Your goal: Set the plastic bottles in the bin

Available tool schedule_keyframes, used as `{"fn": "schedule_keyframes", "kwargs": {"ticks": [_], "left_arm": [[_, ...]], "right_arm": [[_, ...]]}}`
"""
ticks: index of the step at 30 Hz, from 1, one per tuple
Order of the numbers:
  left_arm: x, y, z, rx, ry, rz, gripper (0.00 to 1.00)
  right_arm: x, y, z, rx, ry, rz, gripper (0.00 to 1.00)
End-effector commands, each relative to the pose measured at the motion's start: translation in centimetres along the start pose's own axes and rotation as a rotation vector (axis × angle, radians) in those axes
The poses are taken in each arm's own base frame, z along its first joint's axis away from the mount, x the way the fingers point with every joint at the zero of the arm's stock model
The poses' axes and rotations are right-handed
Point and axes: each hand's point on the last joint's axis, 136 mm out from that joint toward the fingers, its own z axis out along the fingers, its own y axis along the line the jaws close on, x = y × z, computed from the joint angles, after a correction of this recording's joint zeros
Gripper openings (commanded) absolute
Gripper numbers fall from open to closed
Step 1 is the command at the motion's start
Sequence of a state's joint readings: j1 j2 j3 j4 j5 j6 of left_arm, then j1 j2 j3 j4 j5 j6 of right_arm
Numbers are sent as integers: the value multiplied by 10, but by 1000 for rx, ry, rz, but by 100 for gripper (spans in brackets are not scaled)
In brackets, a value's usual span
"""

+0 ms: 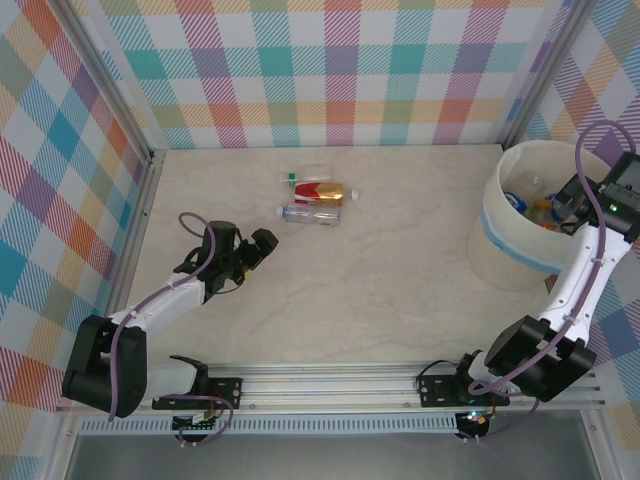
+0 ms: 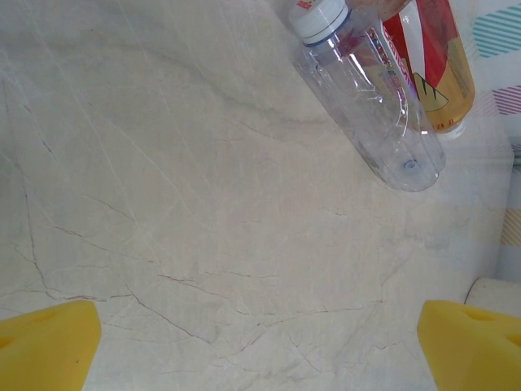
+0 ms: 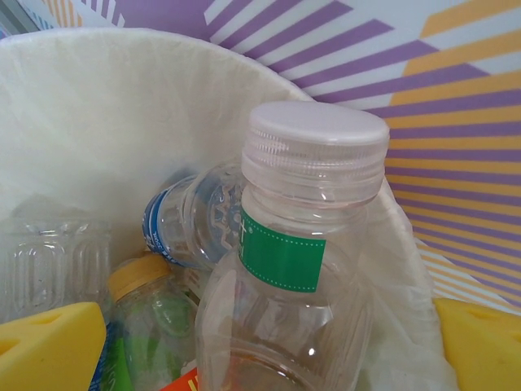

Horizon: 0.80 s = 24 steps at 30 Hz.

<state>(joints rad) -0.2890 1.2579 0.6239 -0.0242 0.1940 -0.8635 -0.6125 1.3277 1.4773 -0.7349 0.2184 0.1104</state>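
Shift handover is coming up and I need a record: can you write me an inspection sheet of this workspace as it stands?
Surface: pale marble-patterned table, no spills seen.
Job's things: three bottles lying together at the far middle; bin at the right holding other bottles; white-capped bottle upright between the right fingers, base hidden.
Clutter: nothing seen.
Grippers: left gripper open, holding nothing, short of the three bottles; right gripper open over the bin, fingers apart from the white-capped bottle.
Cables: purple cables looped along both arms.
Surroundings: checked pastel walls.
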Motion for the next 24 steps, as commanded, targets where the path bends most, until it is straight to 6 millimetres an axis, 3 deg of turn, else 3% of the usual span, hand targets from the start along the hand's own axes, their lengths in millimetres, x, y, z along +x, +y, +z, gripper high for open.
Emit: {"fn": "schedule_keyframes", "kwargs": {"ticks": [1,6,9,13,15,19,24], "left_arm": [[-8,-7,-1,8,-5,-1,100],[-6,-8,1,16,6,-5,100],[-6,-9,1,20,10,-7,100],[-4,-7,2,18,18,-8,100],[-4,-8,1,19,18,-5,100],[-3,-9,1,26,25,7,100],[-6,-27,2,66,44,95,100]], "right_arm": [[-33,12,-19,-64,-107,-43,100],[-37,36,-27,-200,-131,-85,100],[-22,65,-25,-350,-94,-111,100],[-2,85,-17,-393,-21,-130,100],[6,98,-22,-428,-1,-150,100],[11,130,-59,-578,-5,-188,100],[14,168,-124,-796,-62,-199,100]]}}
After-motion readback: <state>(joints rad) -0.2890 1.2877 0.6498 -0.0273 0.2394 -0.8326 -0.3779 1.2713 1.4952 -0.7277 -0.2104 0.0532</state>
